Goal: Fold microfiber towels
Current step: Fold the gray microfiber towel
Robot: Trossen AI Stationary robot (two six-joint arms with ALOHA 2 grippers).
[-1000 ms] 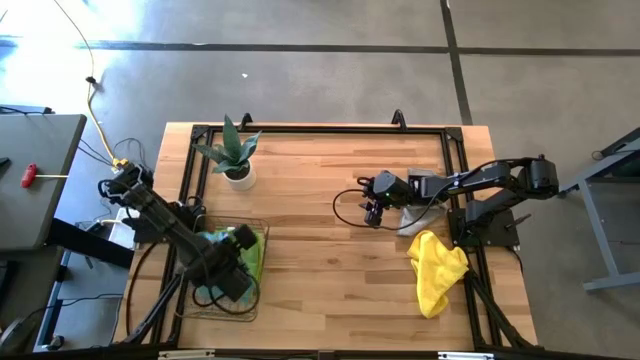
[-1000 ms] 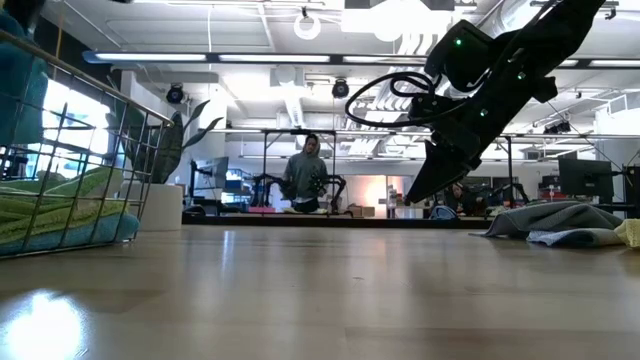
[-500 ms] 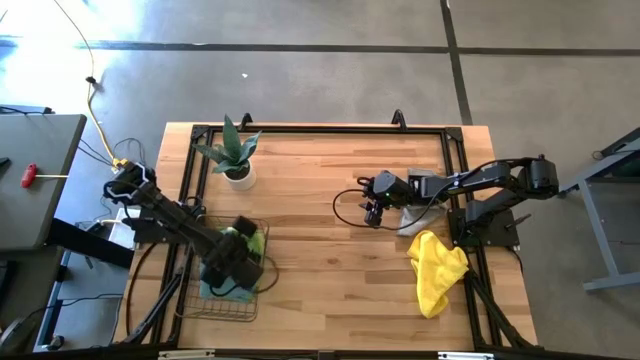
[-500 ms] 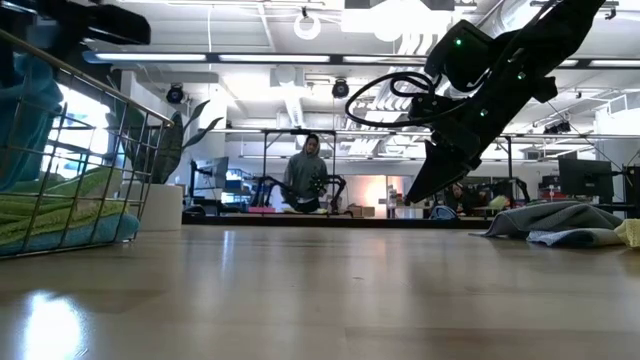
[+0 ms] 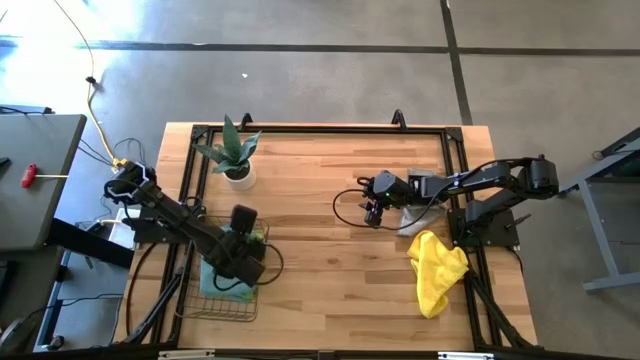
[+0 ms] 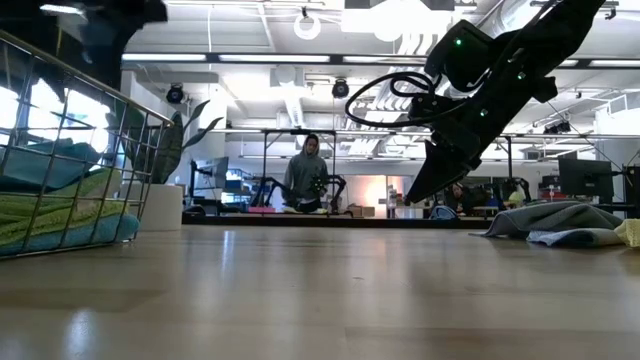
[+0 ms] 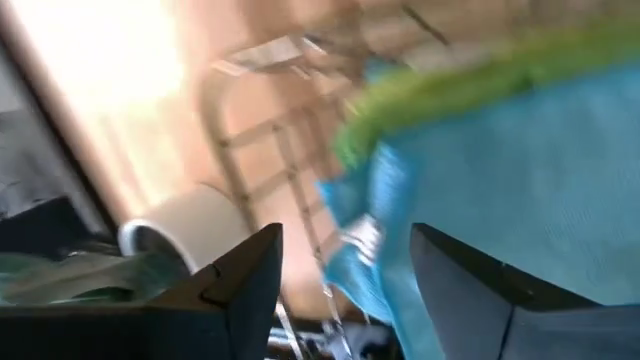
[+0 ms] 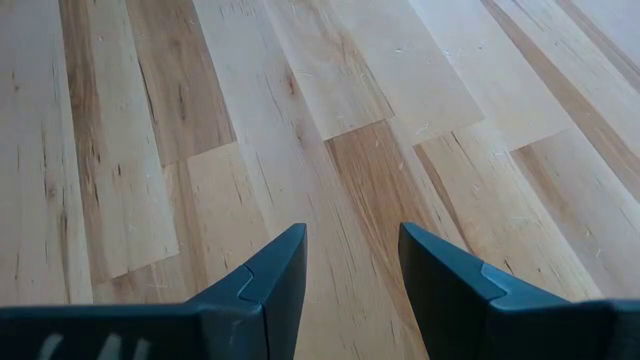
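Note:
A dark wire basket (image 5: 222, 298) stands at the table's near left. In it lies a stack of microfiber towels, with a teal one (image 7: 520, 170) on top of a lime green one (image 7: 450, 80). My left gripper (image 7: 345, 290) hovers open just above this stack, with nothing between its fingers. My right gripper (image 8: 350, 270) hangs open over bare wood right of the table's middle (image 5: 372, 212). A pale grey towel (image 6: 555, 218) lies crumpled under the right arm. A yellow towel (image 5: 437, 268) lies crumpled near the right edge.
A small potted plant (image 5: 235, 155) in a white pot stands at the far left, beyond the basket. A black frame (image 5: 320, 130) runs round the tabletop. Bare wood lies between the basket and the right arm. A person (image 6: 305, 175) sits far off in the room.
My left gripper has shifted a little toward the table's right over the basket, rolled about its own line and let go. The teal towel that hung from it has dropped and now lies on the stack in the basket.

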